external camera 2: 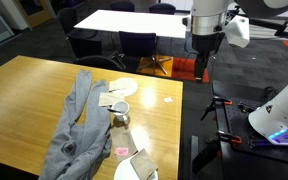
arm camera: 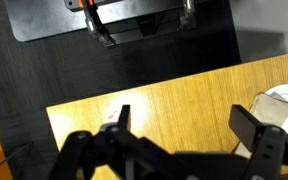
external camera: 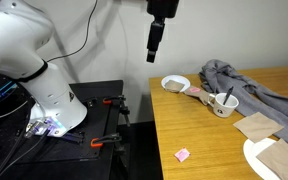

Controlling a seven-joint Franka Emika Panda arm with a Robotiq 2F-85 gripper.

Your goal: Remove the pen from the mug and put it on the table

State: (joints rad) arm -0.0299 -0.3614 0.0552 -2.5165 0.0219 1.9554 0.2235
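The white mug [external camera: 223,104] stands on the light-brown wooden table [external camera: 199,135], next to a grey cloth. The thin dark pen [external camera: 227,96] sticks out of it. In an exterior view the mug [external camera 2: 121,119] shows small beside the cloth. My gripper [external camera: 155,45] hangs high above the table's edge, well away from the mug; it also shows in an exterior view [external camera 2: 203,62]. In the wrist view the gripper [arm camera: 186,122] is open and empty, with bare table [arm camera: 174,95] between its fingers. The mug and pen are out of the wrist view.
A shallow white bowl [external camera: 175,84] with brown inside sits near the table's far edge. A grey cloth [external camera: 254,85] lies across the table. Brown napkins [external camera: 256,124], a white plate [external camera: 259,160] and a small pink scrap [external camera: 182,154] lie nearer. A black bench with red clamps [external camera: 104,120] adjoins the table.
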